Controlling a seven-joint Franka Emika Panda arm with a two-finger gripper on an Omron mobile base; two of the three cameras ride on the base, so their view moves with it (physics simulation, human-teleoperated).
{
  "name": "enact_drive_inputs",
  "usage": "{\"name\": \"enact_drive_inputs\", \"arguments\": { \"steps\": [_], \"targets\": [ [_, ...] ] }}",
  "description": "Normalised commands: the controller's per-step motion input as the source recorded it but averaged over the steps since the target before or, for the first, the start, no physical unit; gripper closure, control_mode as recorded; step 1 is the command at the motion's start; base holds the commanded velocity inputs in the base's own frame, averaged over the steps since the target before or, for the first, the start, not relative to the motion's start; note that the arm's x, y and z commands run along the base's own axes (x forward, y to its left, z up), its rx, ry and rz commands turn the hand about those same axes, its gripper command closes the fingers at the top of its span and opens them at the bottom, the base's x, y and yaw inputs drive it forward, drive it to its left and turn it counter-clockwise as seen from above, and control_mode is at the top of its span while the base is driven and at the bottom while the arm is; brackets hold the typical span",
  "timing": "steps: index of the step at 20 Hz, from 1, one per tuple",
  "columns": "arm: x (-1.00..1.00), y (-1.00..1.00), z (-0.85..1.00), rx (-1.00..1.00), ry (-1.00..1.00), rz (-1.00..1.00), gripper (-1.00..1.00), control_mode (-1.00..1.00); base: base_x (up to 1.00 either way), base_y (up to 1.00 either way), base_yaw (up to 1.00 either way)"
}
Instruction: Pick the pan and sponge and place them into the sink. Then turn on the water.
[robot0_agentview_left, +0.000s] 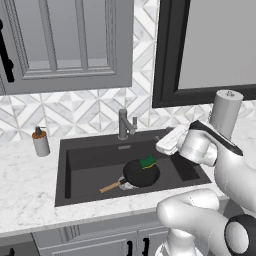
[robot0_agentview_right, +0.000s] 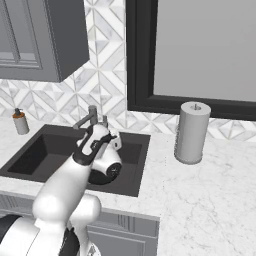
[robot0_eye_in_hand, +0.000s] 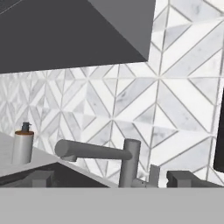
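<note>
The sink (robot0_agentview_left: 90, 155) contains the pan (robot0_agentview_left: 141, 173), wooden handle pointing near-left, with the sponge (robot0_agentview_left: 147, 162) resting on its far rim. The gripper (robot0_eye_in_hand: 109, 178) (fingers spread, holding nothing) faces the faucet (robot0_eye_in_hand: 103, 154), soap dispenser (robot0_agentview_left: 40, 141) far left.

Two base views down over the sink (robot0_agentview_left: 75, 150) from either side; hand view close toward the faucet (robot0_eye_in_hand: 124, 159).
</note>
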Motion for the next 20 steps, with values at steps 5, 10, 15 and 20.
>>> {"name": "enact_drive_inputs", "arguments": {
  "steps": [5,10,15,20],
  "targets": [
    [0.21,0.13,0.0,0.09,-0.03,-0.04,-1.0,-1.0,0.0,0.0,0.0],
    [0.24,0.01,0.0,0.11,-0.04,-0.01,-1.0,-1.0,0.0,0.0,0.0],
    [0.1,-0.12,0.0,0.15,-0.05,0.0,-1.0,-1.0,0.0,0.0,0.0],
    [0.03,-0.17,0.0,0.13,-0.03,0.0,-1.0,-1.0,0.0,0.0,0.0]
  ]
}}
